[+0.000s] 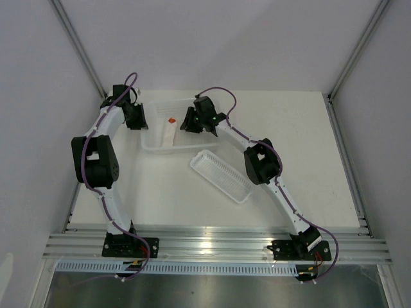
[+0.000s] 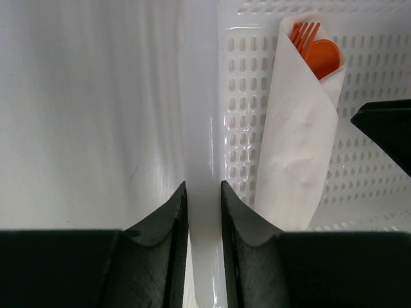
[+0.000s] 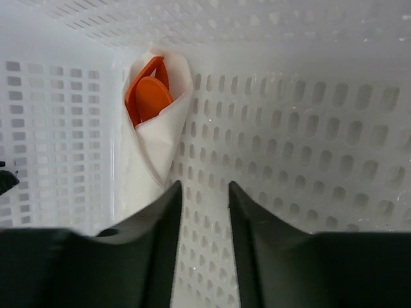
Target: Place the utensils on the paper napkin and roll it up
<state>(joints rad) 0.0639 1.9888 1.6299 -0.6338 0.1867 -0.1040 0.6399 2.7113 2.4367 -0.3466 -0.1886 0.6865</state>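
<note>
The paper napkin [image 1: 167,135] is rolled into a white bundle and lies inside the translucent basket [image 1: 154,149]. The orange utensils [image 1: 171,120] stick out of the roll's far end. In the left wrist view the roll [image 2: 295,141] leans on the perforated floor, with fork tines and a spoon bowl [image 2: 318,51] at its top. My left gripper [image 2: 204,192] is shut on the basket's left rim wall [image 2: 204,115]. My right gripper [image 3: 205,189] is inside the basket, narrowly open and empty, just right of the roll [image 3: 154,141] and its orange tips [image 3: 148,96].
A small ribbed white tray [image 1: 221,174] lies diagonally on the table in front of the basket, beside the right arm's elbow. The basket's perforated walls [image 3: 308,115] close in around the right gripper. Enclosure walls stand at both sides and at the back.
</note>
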